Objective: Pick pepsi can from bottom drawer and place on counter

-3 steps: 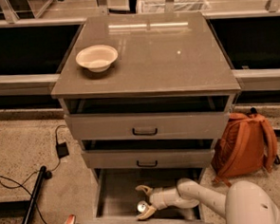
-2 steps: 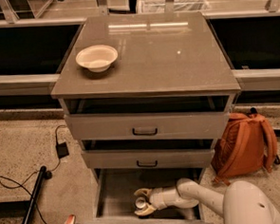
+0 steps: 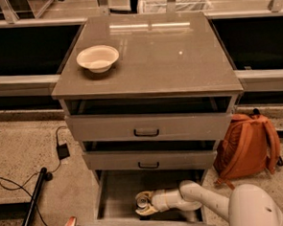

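The bottom drawer point(image 3: 118, 195) is pulled open below two shallower drawers with black handles. Inside it, the pepsi can point(image 3: 143, 200) shows mostly its silver top and sits between the cream fingers point(image 3: 148, 211) of my gripper point(image 3: 145, 203). The gripper reaches into the drawer from the right on the white arm point(image 3: 199, 197) and is shut on the can. The can's blue side is largely hidden by the fingers. The counter point(image 3: 171, 55) is the glossy grey-brown top of the cabinet.
A white bowl point(image 3: 98, 58) stands at the counter's left. An orange backpack point(image 3: 247, 144) leans against the cabinet's right side. Black cables and a plug point(image 3: 62, 149) and a black pole point(image 3: 33, 205) lie on the floor at left. My white arm point(image 3: 255, 208) fills the lower right.
The gripper has closed around the can. The can still sits at about the same height in the drawer as a second ago.
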Controlling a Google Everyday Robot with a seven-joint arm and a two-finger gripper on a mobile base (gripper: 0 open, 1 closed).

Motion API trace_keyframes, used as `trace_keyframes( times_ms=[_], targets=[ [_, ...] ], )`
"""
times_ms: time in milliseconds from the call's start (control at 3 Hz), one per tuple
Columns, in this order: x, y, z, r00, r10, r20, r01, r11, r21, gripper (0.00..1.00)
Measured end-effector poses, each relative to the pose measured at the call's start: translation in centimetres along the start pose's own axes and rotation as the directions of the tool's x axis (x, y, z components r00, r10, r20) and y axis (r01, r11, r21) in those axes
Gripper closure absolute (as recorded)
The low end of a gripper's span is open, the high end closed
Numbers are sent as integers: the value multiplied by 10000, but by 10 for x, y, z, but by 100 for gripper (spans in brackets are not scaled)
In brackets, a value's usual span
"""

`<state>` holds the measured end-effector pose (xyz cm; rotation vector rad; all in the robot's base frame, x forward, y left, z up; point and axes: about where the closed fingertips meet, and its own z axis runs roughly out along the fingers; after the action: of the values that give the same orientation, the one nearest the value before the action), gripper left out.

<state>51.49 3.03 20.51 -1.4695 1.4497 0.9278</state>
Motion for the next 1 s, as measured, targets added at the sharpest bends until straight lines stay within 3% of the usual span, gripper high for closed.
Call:
trace_keyframes(
  times_ms=[333, 667, 1000],
  targets=[
    [-30, -4, -23, 9972, -691, 268, 670, 9950, 737, 100],
    [-80, -14, -69, 9829, -1833, 154, 1767, 9640, 1987, 100],
    [-147, 1, -130, 9617, -2742, 26, 2617, 9206, 2900, 100]
  ],
)
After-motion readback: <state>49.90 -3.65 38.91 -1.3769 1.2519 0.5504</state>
